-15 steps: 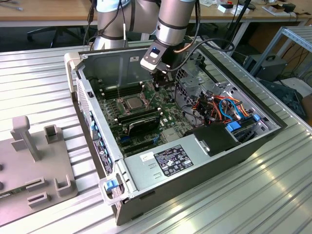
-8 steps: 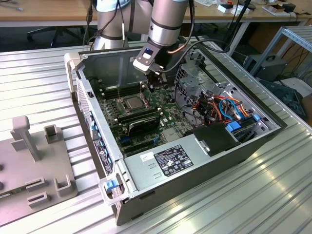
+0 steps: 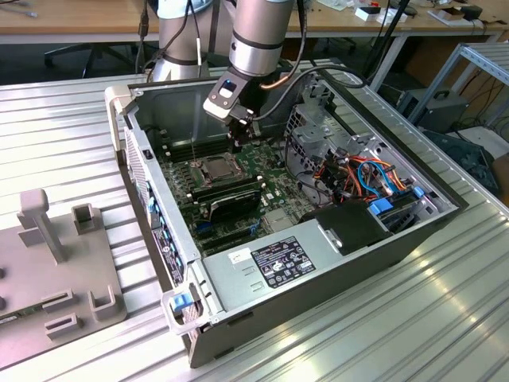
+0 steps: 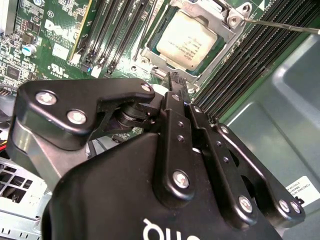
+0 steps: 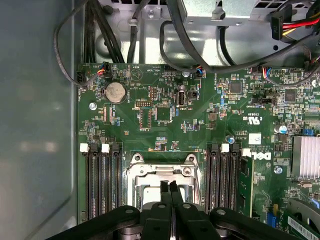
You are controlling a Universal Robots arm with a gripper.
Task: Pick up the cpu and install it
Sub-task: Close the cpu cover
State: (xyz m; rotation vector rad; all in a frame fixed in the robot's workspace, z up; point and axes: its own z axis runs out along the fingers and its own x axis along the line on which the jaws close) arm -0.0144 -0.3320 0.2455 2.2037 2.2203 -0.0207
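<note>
The thin, square, silver-grey cpu (image 4: 187, 39) lies flat within the edges of the metal-framed socket (image 4: 151, 56) on the green motherboard (image 5: 150, 100), with the black gripper (image 4: 175, 79) just above, jaws together and empty; the chip looks light, stiff and fragile, best pinched by opposite edges.
</note>
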